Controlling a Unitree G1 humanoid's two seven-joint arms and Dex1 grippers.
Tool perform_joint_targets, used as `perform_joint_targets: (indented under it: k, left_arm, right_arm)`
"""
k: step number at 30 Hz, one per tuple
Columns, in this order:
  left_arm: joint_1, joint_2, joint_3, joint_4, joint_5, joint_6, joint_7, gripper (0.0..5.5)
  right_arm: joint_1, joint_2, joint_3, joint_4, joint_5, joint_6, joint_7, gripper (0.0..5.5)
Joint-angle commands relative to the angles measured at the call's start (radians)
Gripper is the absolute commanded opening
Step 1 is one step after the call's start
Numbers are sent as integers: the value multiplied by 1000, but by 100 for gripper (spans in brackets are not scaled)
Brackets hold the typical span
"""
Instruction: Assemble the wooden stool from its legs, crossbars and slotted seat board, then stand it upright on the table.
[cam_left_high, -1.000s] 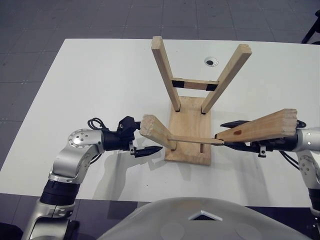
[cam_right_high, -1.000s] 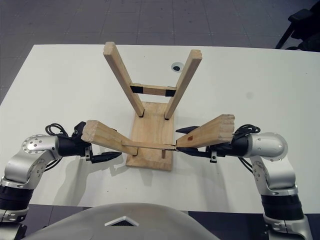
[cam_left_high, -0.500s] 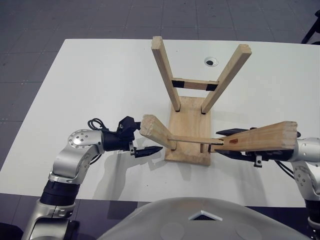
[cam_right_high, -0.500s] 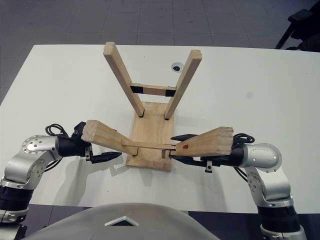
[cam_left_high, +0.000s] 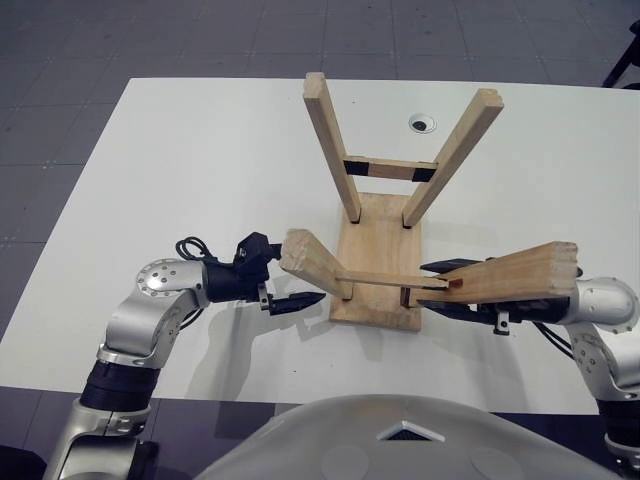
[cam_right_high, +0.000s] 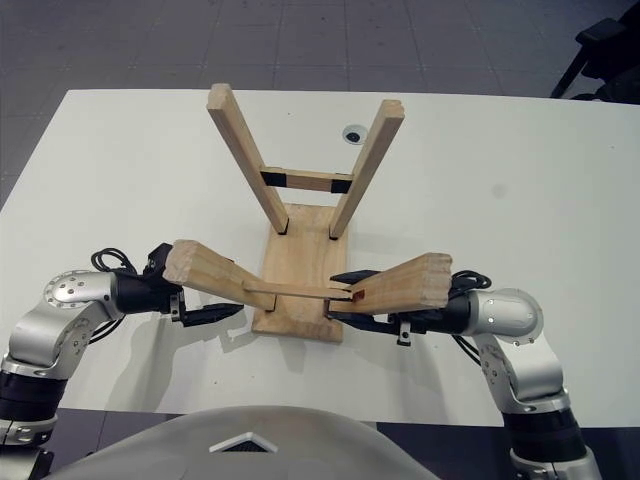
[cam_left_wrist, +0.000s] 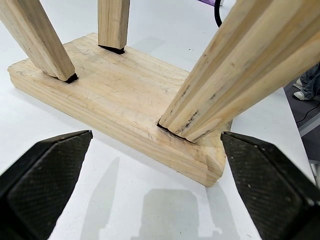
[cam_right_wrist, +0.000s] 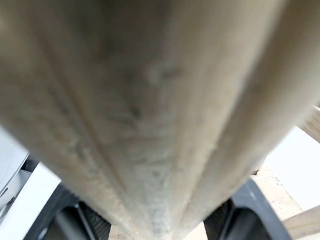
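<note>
White surface (cam_left_high: 200, 150), grey tiled floor behind. Seat board (cam_left_high: 375, 255) lies flat at centre, slots up so legs drop in. Far pair stands w/ crossbar. Right gripper (cam_left_high: 428, 288) clamps near-right leg (cam_left_high: 515, 272), tilted twd its slot & near crossbar (cam_left_high: 375, 280). Left gripper (cam_left_high: 298, 300) released, just left of slotted near-left leg (cam_left_high: 310, 262). Pale rough-sawn wood, square-section.

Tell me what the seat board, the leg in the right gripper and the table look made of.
The seat board: bare pale wood, likely unvarnished softwood; grain and rough, scuffed edges show. The leg: the same raw wood, with lengthwise grain and grooves. The table: smooth matte white top, perhaps laminate; its core is hidden.
</note>
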Motion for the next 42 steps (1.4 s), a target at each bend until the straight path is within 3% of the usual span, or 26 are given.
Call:
perform_joint_targets:
  k: [1, 28, 42]
  left_arm:
    - [-9, -4, -1, 0, 1, 12, 19, 476]
    - [16, 1, 8, -24, -12, 15, 31, 476]
    - [26, 15, 69, -79, -49, 24, 47, 476]
  right_arm:
    - [-8, 2, 14, 12, -14, -2, -3, 202]
    - [28, -4, 92, 99, -131, -143, -34, 202]
    - [-22, -26, 137, 155, -160, -92, -51, 202]
